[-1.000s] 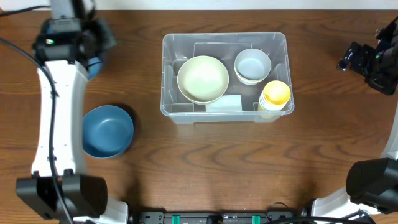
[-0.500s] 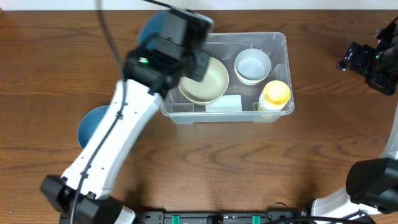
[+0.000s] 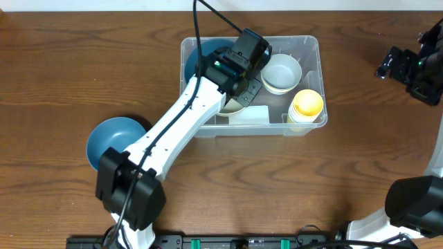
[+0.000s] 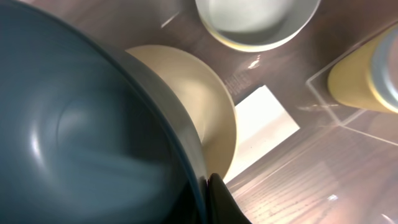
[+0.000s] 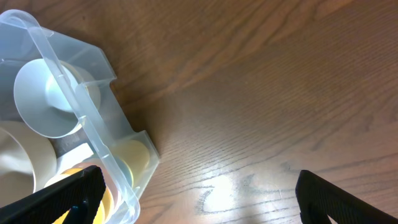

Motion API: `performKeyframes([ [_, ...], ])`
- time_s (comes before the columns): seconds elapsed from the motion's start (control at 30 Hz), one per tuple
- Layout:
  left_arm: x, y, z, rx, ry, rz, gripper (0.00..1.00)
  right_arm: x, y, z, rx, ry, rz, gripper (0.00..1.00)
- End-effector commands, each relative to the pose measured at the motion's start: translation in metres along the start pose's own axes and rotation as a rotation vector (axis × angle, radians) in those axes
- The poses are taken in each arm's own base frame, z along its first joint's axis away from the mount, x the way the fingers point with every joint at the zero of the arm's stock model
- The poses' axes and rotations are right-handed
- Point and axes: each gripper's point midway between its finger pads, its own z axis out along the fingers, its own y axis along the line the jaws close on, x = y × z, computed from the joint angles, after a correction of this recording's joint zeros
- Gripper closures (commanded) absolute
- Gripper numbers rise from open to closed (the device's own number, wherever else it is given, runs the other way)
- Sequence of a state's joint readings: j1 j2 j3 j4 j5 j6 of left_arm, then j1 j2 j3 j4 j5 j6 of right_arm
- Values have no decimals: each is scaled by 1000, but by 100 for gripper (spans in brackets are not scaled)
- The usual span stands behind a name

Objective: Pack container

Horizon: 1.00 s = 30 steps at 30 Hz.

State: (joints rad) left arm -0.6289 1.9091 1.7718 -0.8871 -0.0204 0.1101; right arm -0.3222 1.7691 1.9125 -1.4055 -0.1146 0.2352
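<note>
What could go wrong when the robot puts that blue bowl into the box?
1. The left gripper pinches only the rim of the blue bowl, so the bowl might slip and bang down onto the cream bowl below it.
2. The blue bowl hangs close to a wall of the container, so it may catch the rim, or bump the white bowl, instead of nesting flat.

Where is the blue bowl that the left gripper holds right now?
Overhead, the held blue bowl hangs over the left half of the container, partly covering the cream bowl, with the white bowl to its right.
</note>
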Motion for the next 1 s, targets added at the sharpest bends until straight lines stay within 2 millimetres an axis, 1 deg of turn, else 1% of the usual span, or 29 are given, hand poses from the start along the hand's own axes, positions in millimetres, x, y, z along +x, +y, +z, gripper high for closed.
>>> performKeyframes([
  [0.0, 0, 5, 8, -26, 17, 21, 94, -4, 1, -3, 2, -15, 0, 1],
  [0.03, 1, 4, 11, -25, 24, 22, 90, -4, 1, -3, 2, -15, 0, 1],
  [0.07, 3, 4, 15, -25, 32, 22, 74, -4, 1, -3, 3, -15, 0, 1],
  [0.13, 5, 4, 19, -24, 43, 23, 48, -4, 1, -3, 2, -15, 0, 1],
  [0.2, 5, 3, 22, -24, 47, 23, 42, -4, 1, -3, 2, -15, 0, 1],
  [0.27, 5, 3, 23, -24, 46, 23, 40, -4, 1, -3, 2, -15, 0, 1],
  [0.43, 1, 6, 20, -27, 29, 16, 40, -4, 1, -3, 3, -15, 0, 1],
  [0.53, -1, 24, 6, -81, 5, -62, 39, -4, 1, -3, 2, -15, 0, 1],
  [0.57, -2, 32, -2, -102, -7, -94, 39, -4, 1, -3, 2, -15, 0, 1],
  [0.63, -2, 49, -23, -134, -37, -152, 40, -4, 1, -3, 2, -15, 0, 1],
  [0.7, 1, 67, -50, -151, -70, -230, 39, -4, 1, -3, 3, -15, 0, 1],
  [0.77, 10, 86, -78, -171, -94, -330, 40, -4, 1, -3, 3, -15, 0, 1],
  [0.83, 26, 104, -104, -193, -99, -439, 40, -4, 1, -3, 3, -15, 0, 1],
  [0.9, 46, 119, -123, -215, -81, -535, 40, -4, 1, -3, 3, -15, 0, 1],
  [0.97, 69, 131, -133, -238, -31, -604, 40, -4, 1, -3, 3, -15, 0, 1],
])
